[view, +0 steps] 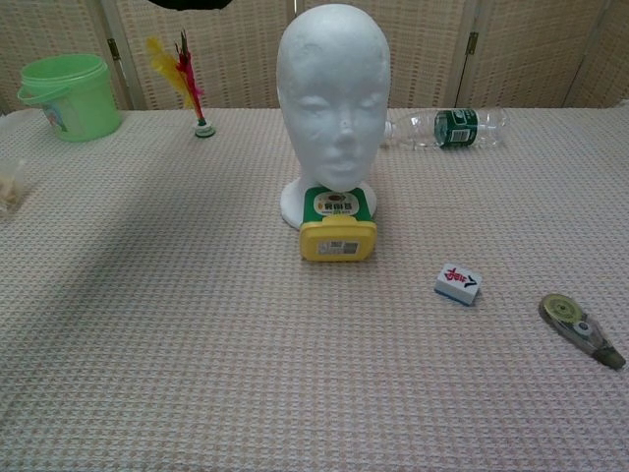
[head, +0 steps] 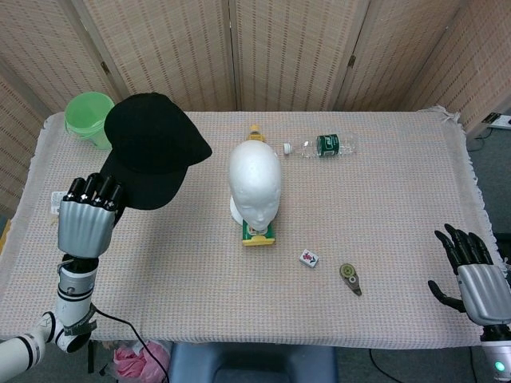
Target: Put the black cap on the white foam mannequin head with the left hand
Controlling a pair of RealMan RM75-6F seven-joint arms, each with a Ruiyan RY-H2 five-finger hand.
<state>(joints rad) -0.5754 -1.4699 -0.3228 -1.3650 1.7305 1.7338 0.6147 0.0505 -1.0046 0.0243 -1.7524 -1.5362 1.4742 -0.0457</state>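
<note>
Silver left hand (head: 86, 226) has the black cap (head: 153, 149) pinched at its near edge, held up above and ahead of your fingers. It's probably light and floppy, so expect sag. Head (head: 255, 183) sits off to the hand's right; right hand (head: 477, 275) idles open.

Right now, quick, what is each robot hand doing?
Left robot hand: holding the black cap up in the air.
Right robot hand: open, fingers spread, holding nothing.
</note>
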